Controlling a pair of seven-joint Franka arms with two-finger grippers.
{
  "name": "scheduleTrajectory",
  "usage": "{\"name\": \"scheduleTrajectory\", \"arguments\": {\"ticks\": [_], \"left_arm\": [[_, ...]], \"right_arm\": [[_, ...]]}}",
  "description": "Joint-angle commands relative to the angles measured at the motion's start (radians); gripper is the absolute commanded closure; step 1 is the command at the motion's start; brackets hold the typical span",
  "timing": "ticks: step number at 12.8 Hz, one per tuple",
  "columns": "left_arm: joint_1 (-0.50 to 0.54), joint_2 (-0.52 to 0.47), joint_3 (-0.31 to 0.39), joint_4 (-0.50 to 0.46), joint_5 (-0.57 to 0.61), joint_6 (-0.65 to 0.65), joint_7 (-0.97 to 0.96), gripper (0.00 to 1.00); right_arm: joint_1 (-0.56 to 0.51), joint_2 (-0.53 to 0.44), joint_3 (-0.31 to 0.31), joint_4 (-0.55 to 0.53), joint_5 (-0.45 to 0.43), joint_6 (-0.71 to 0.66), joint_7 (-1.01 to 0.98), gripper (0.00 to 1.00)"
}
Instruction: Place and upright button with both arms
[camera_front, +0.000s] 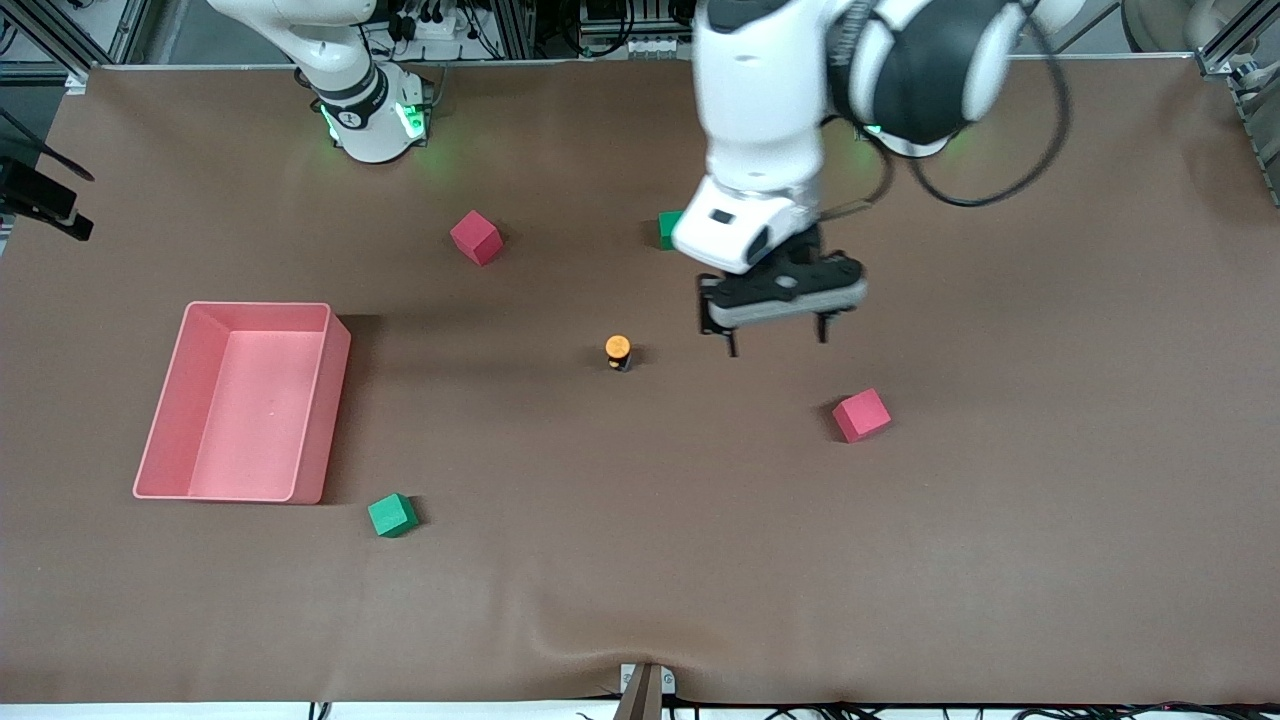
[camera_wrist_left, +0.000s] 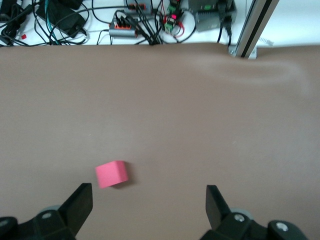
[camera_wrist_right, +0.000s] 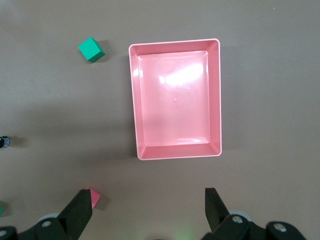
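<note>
The button stands upright on the brown table near its middle, orange cap on top of its dark body. Only its edge shows in the right wrist view. My left gripper hangs open and empty over the table beside the button, toward the left arm's end. In the left wrist view its fingers stand wide apart over cloth with a pink cube on it. My right gripper is open and empty, high over the table near the pink bin. In the front view only that arm's base and part of its gripper show.
A pink bin sits toward the right arm's end. One pink cube lies near the right arm's base, another under the left gripper's side. A green cube lies by the bin. A second green cube is partly hidden by the left arm.
</note>
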Motion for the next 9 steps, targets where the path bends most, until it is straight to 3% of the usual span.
{"name": "scheduleTrajectory", "arguments": {"ticks": [1, 3, 6, 9], "left_arm": [[0.067, -0.067, -0.011, -0.031, -0.047, -0.075, 0.135, 0.0], [0.14, -0.105, -0.011, -0.031, -0.084, -0.149, 0.23, 0.0], [0.325, -0.153, -0.011, -0.031, -0.254, -0.195, 0.403, 0.0], [0.404, -0.165, -0.003, -0.031, -0.259, -0.238, 0.428, 0.0]], "right_arm": [[-0.02, -0.006, 0.014, -0.012, -0.003, 0.059, -0.003, 0.0], [-0.012, -0.004, 0.018, -0.009, -0.001, 0.079, -0.003, 0.0], [-0.012, -0.003, 0.019, -0.009, -0.001, 0.067, -0.003, 0.0], [-0.004, 0.002, 0.019, -0.007, -0.003, 0.064, -0.003, 0.0]]}}
